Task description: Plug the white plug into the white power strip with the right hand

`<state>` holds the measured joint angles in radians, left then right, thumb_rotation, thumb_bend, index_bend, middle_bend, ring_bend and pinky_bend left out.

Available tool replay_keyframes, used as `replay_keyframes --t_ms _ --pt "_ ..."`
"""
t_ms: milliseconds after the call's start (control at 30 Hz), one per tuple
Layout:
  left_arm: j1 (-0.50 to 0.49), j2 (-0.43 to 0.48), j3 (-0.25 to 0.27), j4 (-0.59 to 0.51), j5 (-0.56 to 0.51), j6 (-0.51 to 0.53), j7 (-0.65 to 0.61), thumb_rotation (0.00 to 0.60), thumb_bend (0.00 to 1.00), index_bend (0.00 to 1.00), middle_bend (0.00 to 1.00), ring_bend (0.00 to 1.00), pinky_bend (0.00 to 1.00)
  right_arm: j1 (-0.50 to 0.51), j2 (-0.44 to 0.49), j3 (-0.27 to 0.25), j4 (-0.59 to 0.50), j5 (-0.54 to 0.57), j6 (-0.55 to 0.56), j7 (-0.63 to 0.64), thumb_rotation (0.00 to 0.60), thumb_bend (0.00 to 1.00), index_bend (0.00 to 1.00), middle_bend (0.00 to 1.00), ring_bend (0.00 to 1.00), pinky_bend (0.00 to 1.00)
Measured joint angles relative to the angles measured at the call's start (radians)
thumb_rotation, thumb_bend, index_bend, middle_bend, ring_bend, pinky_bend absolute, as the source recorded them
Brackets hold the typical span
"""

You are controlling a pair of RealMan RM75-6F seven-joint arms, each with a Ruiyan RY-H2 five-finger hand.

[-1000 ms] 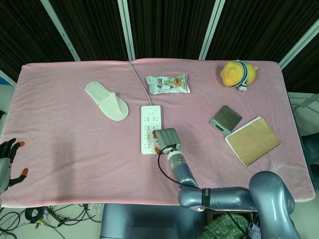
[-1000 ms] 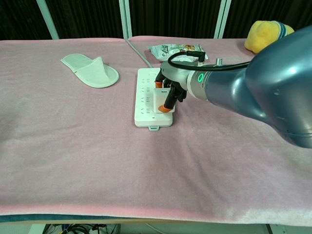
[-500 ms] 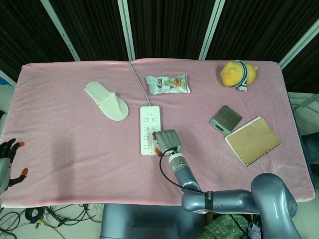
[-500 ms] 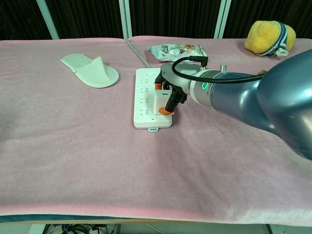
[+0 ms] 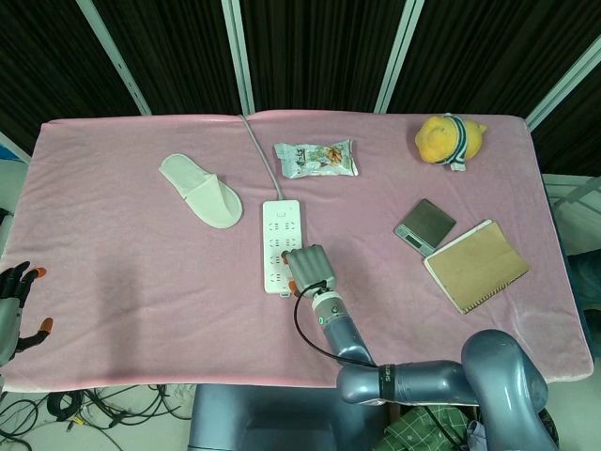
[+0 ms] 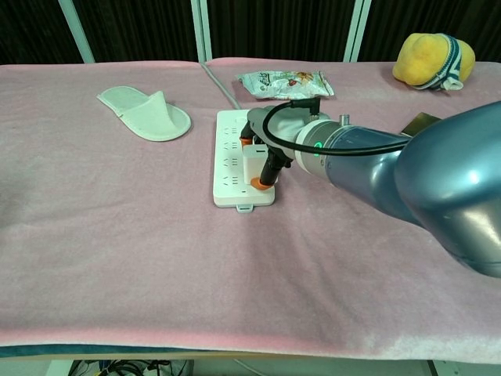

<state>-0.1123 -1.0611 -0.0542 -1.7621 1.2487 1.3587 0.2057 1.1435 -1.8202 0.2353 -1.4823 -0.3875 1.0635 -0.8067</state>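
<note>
Fingers (image 6: 268, 166) of the right hand (image 6: 264, 153) are curled down and clamped on the white plug (image 6: 252, 167), orange tips at the plug's near edge and far side. Plug sits pressed onto the near half of the white power strip (image 6: 229, 155), directly under the fingers; whether the prongs are fully seated cannot be told. In the head view the right hand (image 5: 311, 268) covers the plug completely, knuckles up, over the strip's near right part (image 5: 278, 236). The wrist runs back from the fingers toward the robot, a black cable (image 6: 291, 103) looping over it, and the grey forearm (image 6: 407, 180) comes in low from the right across the pink tablecloth (image 6: 117, 235).

The strip's grey cord (image 5: 262, 150) leads off from its far end, away from the fingers, to the table's back edge. Left of the fingers and further back lies a white slipper (image 5: 201, 191). Beyond the fingers, past the strip's far end, lies a snack packet (image 5: 316, 158). Right of the fingers are a small dark scale (image 5: 424, 225) and a brown notebook (image 5: 476, 265), touching; a yellow plush toy (image 5: 450, 138) sits at the far right corner.

Left hand (image 5: 13, 305) is far left of the fingers, over the table's left edge, fingers spread, holding nothing.
</note>
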Motion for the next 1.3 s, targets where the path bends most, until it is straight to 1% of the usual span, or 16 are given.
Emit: replay_keyframes --t_ms 233,500,600,667,700,733,800,833,933,967,1033,1300 --pt "-0.001 0.000 0.001 0.000 0.000 -0.002 0.000 0.600 0.33 0.13 0.03 0.00 0.00 -0.006 0.004 0.004 -0.003 0.011 -0.005 -0.019 0.600 0.37 1.00 0.79 0.73 0.46" --pt "-0.002 -0.002 0.001 -0.001 -0.001 -0.001 0.007 0.600 0.33 0.13 0.03 0.00 0.00 -0.016 0.008 -0.007 -0.021 -0.009 -0.002 -0.023 0.600 0.38 1.00 0.81 0.74 0.47" --pt "-0.002 -0.002 0.001 0.000 -0.001 0.000 0.008 0.600 0.33 0.13 0.03 0.00 0.00 -0.018 0.000 -0.012 -0.015 -0.017 -0.001 -0.027 0.600 0.38 1.00 0.81 0.74 0.47" --pt "-0.002 -0.002 0.002 -0.001 -0.001 0.000 0.008 0.600 0.33 0.13 0.03 0.00 0.00 -0.017 -0.005 -0.012 -0.010 -0.024 -0.001 -0.028 0.600 0.37 1.00 0.79 0.74 0.47" --pt "-0.002 -0.002 0.001 -0.001 -0.002 0.000 0.008 0.600 0.33 0.13 0.03 0.00 0.00 -0.017 -0.007 -0.012 -0.008 -0.028 0.000 -0.028 0.600 0.36 0.98 0.77 0.73 0.47" --pt "-0.002 -0.002 0.001 -0.001 -0.002 0.000 0.008 0.600 0.33 0.13 0.03 0.00 0.00 -0.017 -0.010 -0.011 -0.004 -0.033 0.000 -0.028 0.600 0.35 0.92 0.73 0.70 0.47" --pt "-0.003 -0.002 0.001 -0.001 -0.004 -0.001 0.008 0.600 0.33 0.13 0.03 0.00 0.00 -0.015 -0.012 -0.010 -0.003 -0.033 0.000 -0.033 0.600 0.32 0.79 0.62 0.62 0.45" --pt "-0.003 -0.002 0.001 -0.001 -0.004 -0.002 0.008 0.600 0.33 0.13 0.03 0.00 0.00 -0.015 -0.011 -0.009 -0.005 -0.025 -0.002 -0.038 0.600 0.30 0.71 0.54 0.57 0.42" --pt "-0.003 -0.001 0.001 -0.002 -0.005 -0.004 0.008 0.600 0.33 0.13 0.03 0.00 0.00 -0.012 -0.004 -0.002 -0.015 0.017 -0.006 -0.054 0.600 0.27 0.56 0.39 0.46 0.35" --pt "-0.003 0.000 0.002 -0.002 -0.005 -0.004 0.008 0.600 0.33 0.13 0.03 0.00 0.00 -0.011 -0.002 0.001 -0.019 0.031 -0.005 -0.059 0.600 0.27 0.53 0.36 0.42 0.33" --pt "-0.003 0.001 0.002 -0.003 -0.006 -0.005 0.008 0.600 0.33 0.13 0.03 0.00 0.00 -0.010 0.003 0.009 -0.028 0.060 -0.005 -0.066 0.600 0.27 0.50 0.32 0.39 0.31" --pt "-0.004 0.001 0.002 -0.006 -0.009 -0.005 0.013 0.600 0.33 0.13 0.03 0.00 0.00 -0.011 0.032 0.039 -0.058 0.128 -0.028 -0.062 0.600 0.25 0.38 0.23 0.33 0.26"
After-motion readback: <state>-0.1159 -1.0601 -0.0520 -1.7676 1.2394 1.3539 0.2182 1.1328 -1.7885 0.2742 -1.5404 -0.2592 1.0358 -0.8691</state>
